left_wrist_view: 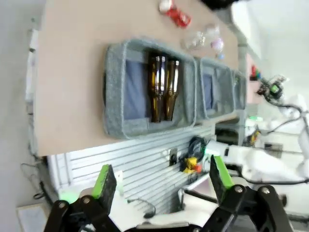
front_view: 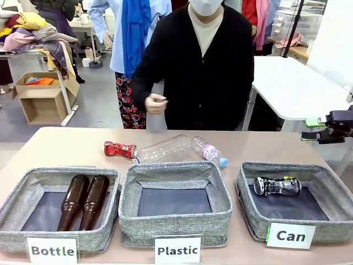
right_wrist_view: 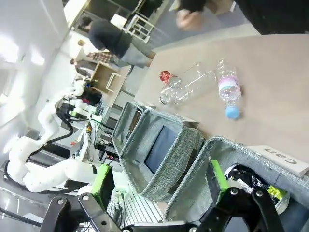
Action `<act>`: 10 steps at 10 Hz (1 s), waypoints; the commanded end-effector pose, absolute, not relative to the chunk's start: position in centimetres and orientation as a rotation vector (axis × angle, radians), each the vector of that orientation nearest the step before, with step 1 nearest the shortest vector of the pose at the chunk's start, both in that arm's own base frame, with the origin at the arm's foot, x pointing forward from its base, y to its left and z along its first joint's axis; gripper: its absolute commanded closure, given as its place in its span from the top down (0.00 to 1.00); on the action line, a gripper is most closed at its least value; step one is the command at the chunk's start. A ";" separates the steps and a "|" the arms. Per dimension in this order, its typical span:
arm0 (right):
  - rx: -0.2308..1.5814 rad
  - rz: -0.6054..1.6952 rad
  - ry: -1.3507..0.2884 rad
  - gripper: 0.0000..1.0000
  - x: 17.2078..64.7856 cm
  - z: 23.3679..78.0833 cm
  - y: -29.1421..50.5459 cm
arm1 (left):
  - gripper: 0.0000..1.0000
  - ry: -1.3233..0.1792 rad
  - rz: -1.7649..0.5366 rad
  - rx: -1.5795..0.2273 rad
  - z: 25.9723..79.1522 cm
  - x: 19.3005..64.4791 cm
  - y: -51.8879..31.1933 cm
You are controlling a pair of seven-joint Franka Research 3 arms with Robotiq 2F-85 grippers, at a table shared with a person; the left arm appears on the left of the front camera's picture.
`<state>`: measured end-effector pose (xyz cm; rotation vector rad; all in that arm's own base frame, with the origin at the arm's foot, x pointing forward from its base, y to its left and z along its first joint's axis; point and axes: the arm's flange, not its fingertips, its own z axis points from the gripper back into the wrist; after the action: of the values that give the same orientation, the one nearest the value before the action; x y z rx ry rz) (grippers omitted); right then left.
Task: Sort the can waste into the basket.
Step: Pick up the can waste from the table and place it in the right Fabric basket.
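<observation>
A dented red can (front_view: 119, 149) lies on the table behind the left and middle bins; it is also seen far off as the red can (left_wrist_view: 176, 13) and the red can (right_wrist_view: 165, 76). A black-and-silver can (front_view: 277, 186) lies inside the grey basket (front_view: 245, 190) labelled "Can" at the right, which appears again as the basket (right_wrist_view: 227, 145) with that can (right_wrist_view: 246, 180) below my right wrist. My right gripper (front_view: 310, 129) hangs open above the table's right edge, its own view (right_wrist_view: 159, 179) showing nothing between the green pads. My left gripper (left_wrist_view: 161, 179) is open and empty, well off the table's left side.
The "Bottle" bin (front_view: 22, 190) holds two brown glass bottles (front_view: 84, 201). The "Plastic" bin (front_view: 128, 193) stands in the middle. Two clear plastic bottles (front_view: 165, 149) lie behind it. A person stands at the far side with one hand (front_view: 156, 103) raised.
</observation>
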<state>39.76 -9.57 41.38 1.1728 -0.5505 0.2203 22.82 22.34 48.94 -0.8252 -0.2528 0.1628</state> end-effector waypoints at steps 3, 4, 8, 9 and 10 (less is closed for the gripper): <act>1.152 0.230 -0.564 1.00 39.3 41.2 -9.5 | 1.00 -0.189 -0.001 -0.666 43.6 22.0 11.6; 1.152 0.230 -0.564 1.00 39.3 41.2 -9.5 | 1.00 -0.201 -0.001 -0.657 42.7 21.6 10.2; 1.152 0.230 -0.564 1.00 39.3 41.2 -9.5 | 1.00 -0.197 -0.024 -0.675 46.6 24.6 13.0; 1.152 0.230 -0.564 1.00 39.3 41.2 -9.5 | 1.00 -0.197 -0.024 -0.675 46.6 24.6 13.0; 1.152 0.230 -0.564 1.00 39.3 41.2 -9.5 | 1.00 -0.197 -0.024 -0.675 46.6 24.6 13.0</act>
<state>39.63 -9.53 41.29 1.1733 -0.5494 0.2184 25.00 12.89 46.60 -0.6795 -0.2105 -0.0256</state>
